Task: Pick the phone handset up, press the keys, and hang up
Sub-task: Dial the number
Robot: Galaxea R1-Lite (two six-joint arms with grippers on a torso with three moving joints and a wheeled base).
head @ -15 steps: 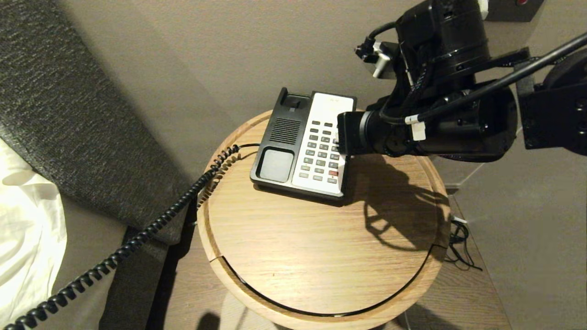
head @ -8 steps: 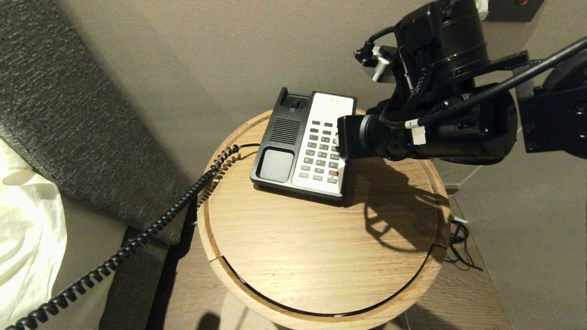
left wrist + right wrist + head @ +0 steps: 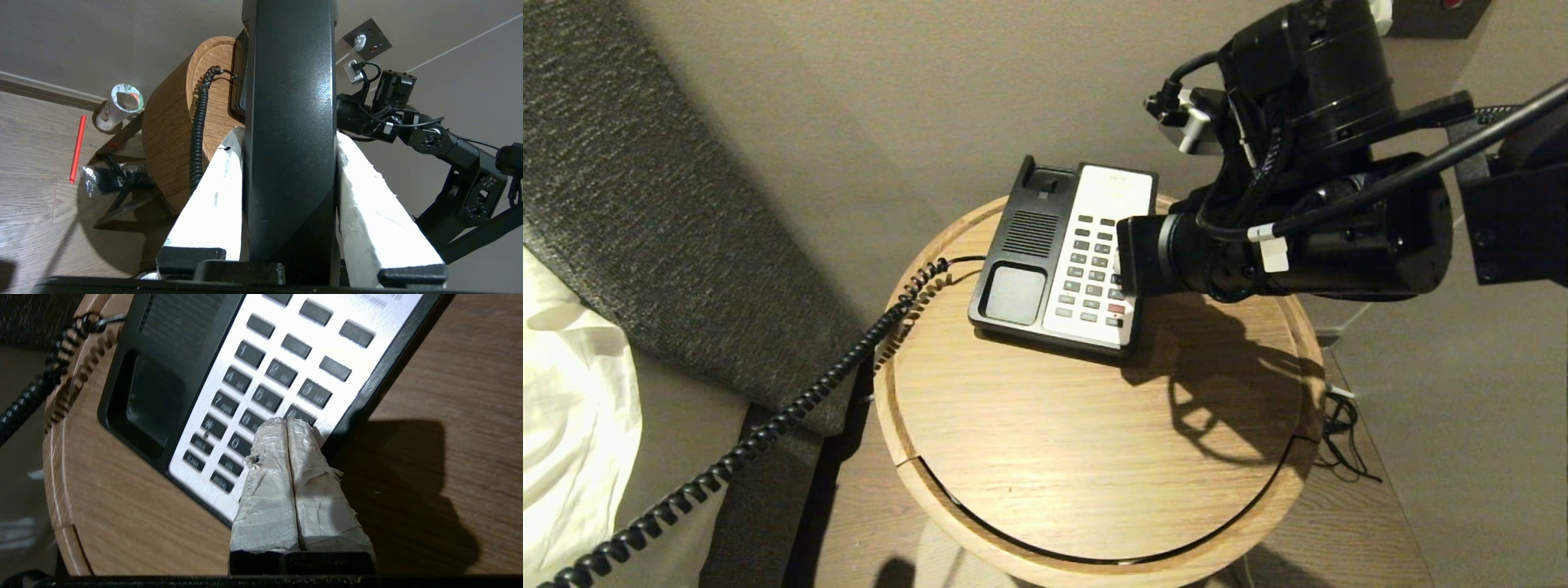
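Right gripper [image 3: 288, 422]: in the right wrist view, taped fingers are pressed together as one tip at the keys [image 3: 261, 398], near the faceplate's edge. Head view: the phone base [image 3: 1062, 261] is seen on the round table [image 3: 1094, 457], cradle empty. Left wrist view: the phone handset [image 3: 290, 134] is clamped between the left gripper's [image 3: 288, 143] pads, away from the table. Risk: two keys could be struck together by the broad tip, or the base shoved.

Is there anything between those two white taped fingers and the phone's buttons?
Nothing visible. The right gripper, fingers pressed together, has its tips right at the keys near the faceplate's edge, with no object between them.
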